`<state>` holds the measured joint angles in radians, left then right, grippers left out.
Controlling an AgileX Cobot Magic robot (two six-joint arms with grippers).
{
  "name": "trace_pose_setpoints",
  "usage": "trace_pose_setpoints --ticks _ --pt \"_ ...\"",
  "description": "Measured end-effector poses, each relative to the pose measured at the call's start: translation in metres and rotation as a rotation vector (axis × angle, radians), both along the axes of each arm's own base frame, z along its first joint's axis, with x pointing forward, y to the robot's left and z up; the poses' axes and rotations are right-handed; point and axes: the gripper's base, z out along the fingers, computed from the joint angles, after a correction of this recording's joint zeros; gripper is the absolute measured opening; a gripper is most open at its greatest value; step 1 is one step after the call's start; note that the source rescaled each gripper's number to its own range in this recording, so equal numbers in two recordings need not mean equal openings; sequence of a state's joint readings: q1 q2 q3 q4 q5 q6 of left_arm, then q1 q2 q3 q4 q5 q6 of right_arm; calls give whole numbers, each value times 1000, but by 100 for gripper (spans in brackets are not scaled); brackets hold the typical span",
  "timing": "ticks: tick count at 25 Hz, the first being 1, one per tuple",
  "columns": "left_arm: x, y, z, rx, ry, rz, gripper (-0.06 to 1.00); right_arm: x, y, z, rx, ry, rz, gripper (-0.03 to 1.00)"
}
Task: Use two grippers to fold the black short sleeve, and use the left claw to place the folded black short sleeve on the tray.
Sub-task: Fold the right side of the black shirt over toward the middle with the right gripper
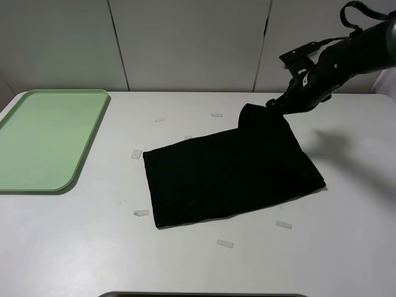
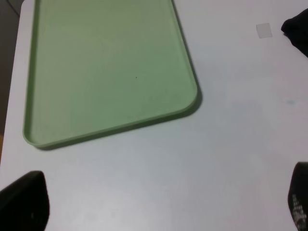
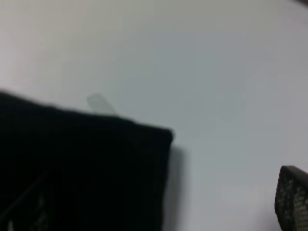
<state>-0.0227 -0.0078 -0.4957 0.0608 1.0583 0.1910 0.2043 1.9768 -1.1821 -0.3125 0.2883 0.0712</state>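
Folding is the step in hand, by my reading: the black short sleeve [image 1: 229, 176] lies spread on the bench [image 1: 346, 253] right of the middle, well apart from the green tray [image 1: 37, 139] at the far left, and its far right corner lies flat on the surface below the right tool [image 1: 276, 104]. That tool is open and does not have the corner pinched. The high view shows cloth and tool overlapping but not the jaws, and the blurred right wrist view shows one finger [image 3: 291, 199] with the other side faint against black fabric, far across the frame from it. The left tool [image 2: 159, 207] is wide open and has hold of nothing, its two fingertips far apart over bare bench near a corner of the tray. The next move probably calls for pinching the garment's far right corner and carrying it across toward the opposite edge with the layers kept flat, and for the left tool to take a matching corner, since the task wants both working. Only the high view shows the garment's whole outline and the small clear tabs [image 1: 225, 243] around it, but it shows nothing of the left arm. The left wrist view supplies that, plus a sliver of the garment at its edge and the tray with nothing in it.
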Motion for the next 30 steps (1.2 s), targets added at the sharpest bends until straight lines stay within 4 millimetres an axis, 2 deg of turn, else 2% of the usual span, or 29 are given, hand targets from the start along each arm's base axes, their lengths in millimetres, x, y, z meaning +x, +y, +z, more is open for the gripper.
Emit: trace_pose_setpoints --ticks 10,18,24,30 --pt "0 0 0 0 0 0 100 -14 57 -8 63 26 86 100" --pt "0 0 0 0 -1 0 100 -20 79 -36 74 76 111 100" --pt "0 0 0 0 -1 0 100 -28 101 -35 135 74 109 100" --pt "0 0 0 0 -1 0 100 -33 102 -33 146 114 78 100"
